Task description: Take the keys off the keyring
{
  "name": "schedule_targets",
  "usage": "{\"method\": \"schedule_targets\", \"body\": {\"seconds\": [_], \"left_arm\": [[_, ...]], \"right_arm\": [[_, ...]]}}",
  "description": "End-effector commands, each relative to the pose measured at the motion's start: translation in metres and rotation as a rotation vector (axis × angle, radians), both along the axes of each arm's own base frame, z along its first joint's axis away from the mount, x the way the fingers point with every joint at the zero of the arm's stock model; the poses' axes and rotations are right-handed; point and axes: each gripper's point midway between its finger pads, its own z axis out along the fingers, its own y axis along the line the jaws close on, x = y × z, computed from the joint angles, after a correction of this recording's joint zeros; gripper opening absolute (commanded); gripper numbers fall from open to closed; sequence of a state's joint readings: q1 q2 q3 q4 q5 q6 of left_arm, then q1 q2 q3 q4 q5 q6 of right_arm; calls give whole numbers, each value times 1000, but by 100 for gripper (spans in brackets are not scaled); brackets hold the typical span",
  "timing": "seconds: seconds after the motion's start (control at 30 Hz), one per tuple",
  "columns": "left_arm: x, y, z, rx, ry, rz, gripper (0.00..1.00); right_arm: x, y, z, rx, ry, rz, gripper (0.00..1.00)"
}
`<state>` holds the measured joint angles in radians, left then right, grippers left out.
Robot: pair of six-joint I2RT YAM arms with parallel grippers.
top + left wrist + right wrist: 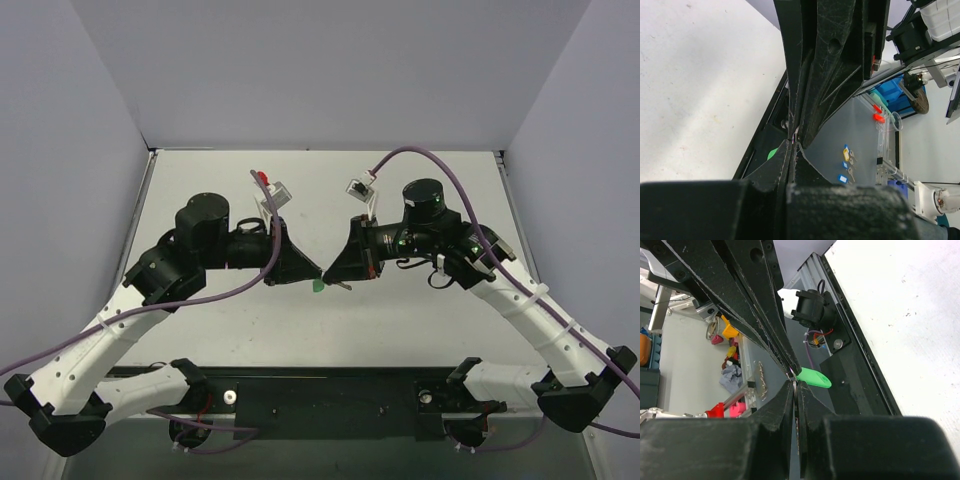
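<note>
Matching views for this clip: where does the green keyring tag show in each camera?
Top external: green tag at centre, under where left end effector and right end effector meet.
Left wrist: a sliver of it just left of the closed fingers, lower centre.
Right wrist: right of the fingertips, centre.
Shared landmark: black base rail at the near edge.

White arm links [100, 343], black joints [205, 225] (purple cables [425, 149]).
</note>
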<state>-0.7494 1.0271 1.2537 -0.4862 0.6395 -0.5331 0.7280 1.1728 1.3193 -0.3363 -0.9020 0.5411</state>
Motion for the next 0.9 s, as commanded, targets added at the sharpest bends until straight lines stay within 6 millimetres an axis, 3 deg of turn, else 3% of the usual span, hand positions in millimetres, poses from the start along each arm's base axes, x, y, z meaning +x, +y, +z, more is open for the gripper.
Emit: {"method": "schedule_targets", "body": {"seconds": [0.0,0.6,0.63,0.73,0.87], "left_arm": [[-9,-4,20,-21,-73,-76,0],[3,-4,13,93,-104,-79,1],[6,-3,15,91,-109,-60,5],[6,0,20,75,-107,-31,36],[9,8,32,43,-129,37,54]], "right_arm": [[2,9,12,25,-51,27,0],[-3,9,7,-16,-50,48,0],[-4,8,7,-15,-53,47,0],[-5,6,8,-12,-62,42,0],[-7,3,11,-6,-71,39,0]]}}
